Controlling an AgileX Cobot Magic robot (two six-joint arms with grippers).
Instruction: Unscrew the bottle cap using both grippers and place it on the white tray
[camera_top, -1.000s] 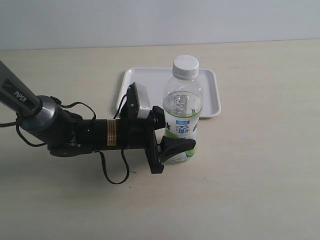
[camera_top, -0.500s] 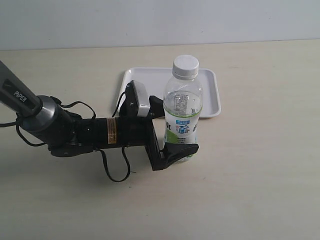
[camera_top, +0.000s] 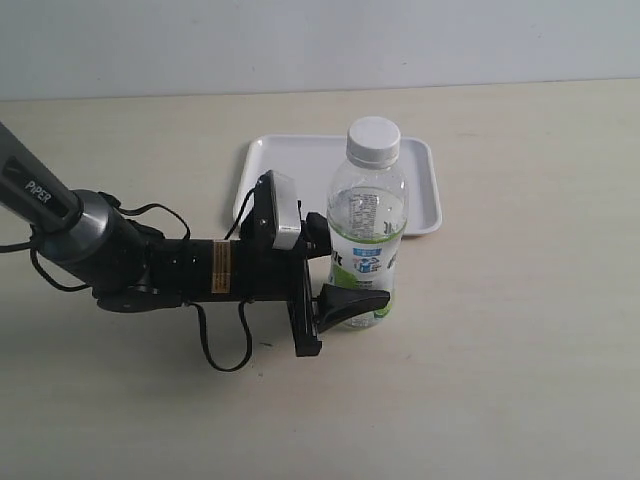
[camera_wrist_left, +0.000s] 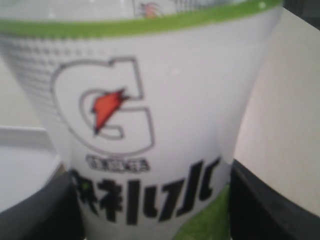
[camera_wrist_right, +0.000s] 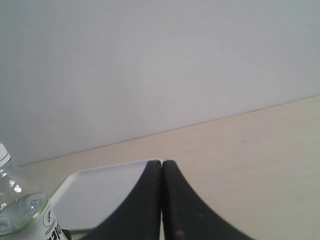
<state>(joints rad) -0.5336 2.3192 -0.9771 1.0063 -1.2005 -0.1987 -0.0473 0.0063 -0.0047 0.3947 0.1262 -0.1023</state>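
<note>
Around the lower body of the clear plastic bottle (camera_top: 367, 215) with its white, green and blue label, the black two-fingered left gripper (camera_top: 358, 265) is clamping from the side. One finger is lying across the near face of the label and the other is reaching behind it. The left wrist view is showing both dark fingers pressing against the label's edges, so the bottle is being held.

This is looking like the steadying step. The grip is needing to be firm enough to stop the bottle from turning with the cap, but not so hard that the thin wall is buckling. The bottle is standing upright on the beige tabletop (camera_top: 500, 350) and ought to be staying that way.

The black right gripper (camera_wrist_right: 161, 200) is sitting well apart from the bottle, outside the exterior view, with its fingers pressed flat together and carrying nothing. It is going to have to open before settling squarely around the cap.

On top of the bottle's neck, the small round white plastic bottle cap (camera_top: 374, 139) with ribbed sides is sitting level, apparently screwed down, with nothing touching it. Just behind the bottle, the flat rectangular white plastic tray (camera_top: 420, 195) with rounded corners and a low rim is waiting for it.
</note>
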